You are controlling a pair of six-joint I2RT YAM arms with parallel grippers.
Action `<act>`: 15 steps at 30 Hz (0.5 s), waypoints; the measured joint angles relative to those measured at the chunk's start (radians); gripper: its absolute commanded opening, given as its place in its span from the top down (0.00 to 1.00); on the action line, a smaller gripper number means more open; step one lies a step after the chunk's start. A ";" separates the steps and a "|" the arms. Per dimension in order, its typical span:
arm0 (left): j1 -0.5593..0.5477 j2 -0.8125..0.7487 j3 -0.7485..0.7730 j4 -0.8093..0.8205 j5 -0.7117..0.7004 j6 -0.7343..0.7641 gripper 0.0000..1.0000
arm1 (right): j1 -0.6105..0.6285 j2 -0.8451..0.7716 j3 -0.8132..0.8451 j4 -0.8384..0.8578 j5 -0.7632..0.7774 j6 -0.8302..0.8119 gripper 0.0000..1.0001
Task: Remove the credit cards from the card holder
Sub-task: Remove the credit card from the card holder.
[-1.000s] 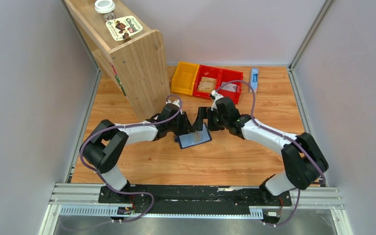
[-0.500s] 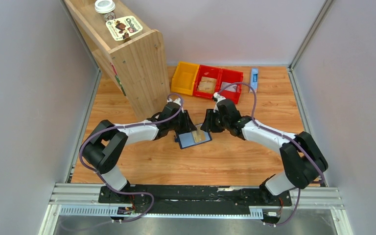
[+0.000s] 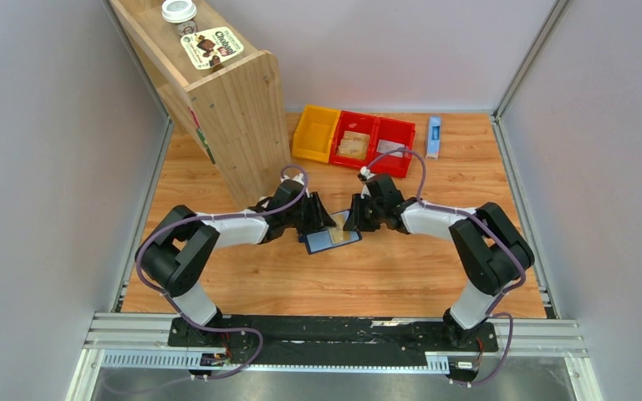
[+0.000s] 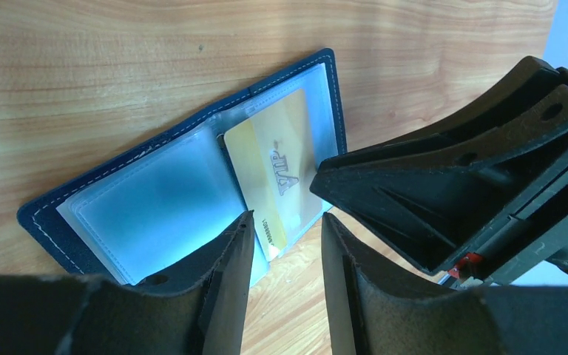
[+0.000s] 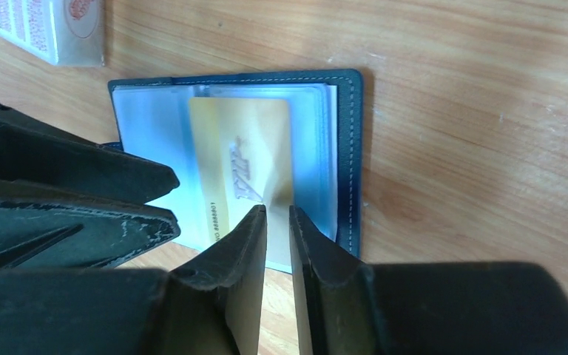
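Barely parted, right jaws straddle the yellow card [image 5: 237, 148] in the card holder [image 5: 353, 148], grip unclear; left jaws gape.

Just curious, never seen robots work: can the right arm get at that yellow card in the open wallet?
Probably yes. The right gripper sits right at the yellow VIP card's near edge. The navy wallet lies open, and the left gripper stands beside, not across that edge.
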 measured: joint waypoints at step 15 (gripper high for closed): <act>0.020 0.067 -0.015 0.060 0.037 -0.084 0.50 | -0.058 0.018 -0.049 0.095 -0.084 0.038 0.77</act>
